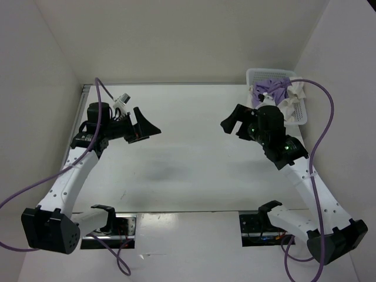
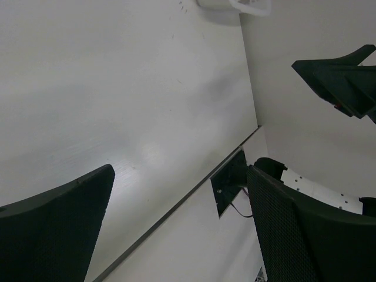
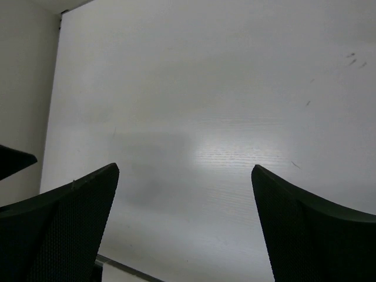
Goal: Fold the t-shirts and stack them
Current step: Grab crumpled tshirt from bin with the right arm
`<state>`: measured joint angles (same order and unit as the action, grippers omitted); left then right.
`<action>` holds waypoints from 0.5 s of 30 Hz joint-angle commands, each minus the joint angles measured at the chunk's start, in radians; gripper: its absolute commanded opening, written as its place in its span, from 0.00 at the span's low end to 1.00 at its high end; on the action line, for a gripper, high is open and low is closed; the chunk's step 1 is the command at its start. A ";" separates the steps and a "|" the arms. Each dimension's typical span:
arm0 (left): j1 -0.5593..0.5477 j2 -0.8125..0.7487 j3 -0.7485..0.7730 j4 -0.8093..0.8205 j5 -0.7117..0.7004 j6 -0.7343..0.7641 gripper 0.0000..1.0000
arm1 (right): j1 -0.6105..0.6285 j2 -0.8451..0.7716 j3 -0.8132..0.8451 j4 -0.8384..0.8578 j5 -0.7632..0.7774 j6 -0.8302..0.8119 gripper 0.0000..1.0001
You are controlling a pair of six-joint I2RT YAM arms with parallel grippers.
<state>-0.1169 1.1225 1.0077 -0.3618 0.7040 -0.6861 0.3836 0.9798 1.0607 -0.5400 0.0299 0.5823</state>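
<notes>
On the left, the left gripper [image 1: 149, 130] hangs over the white table [image 1: 188, 170] with its two black fingers [image 2: 59, 226] spread wide, holding nothing. On the right, the right gripper [image 1: 231, 125] is up in the air too, its fingers [image 3: 311, 235] wide apart and holding nothing. Just behind it, in the far right corner, sits a white basket [image 1: 258, 72]. A purple shirt [image 1: 272, 87] and a white shirt [image 1: 292, 100] lie bunched up inside it
</notes>
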 commanded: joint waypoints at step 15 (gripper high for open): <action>-0.026 0.025 0.008 0.089 0.005 0.011 0.28 | -0.067 0.153 0.123 0.123 0.125 -0.113 0.19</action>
<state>-0.1207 1.1202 0.9936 -0.3202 0.7223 -0.6888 0.3580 1.0664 1.1213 -0.4561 0.0429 0.4938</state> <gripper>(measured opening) 0.337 0.194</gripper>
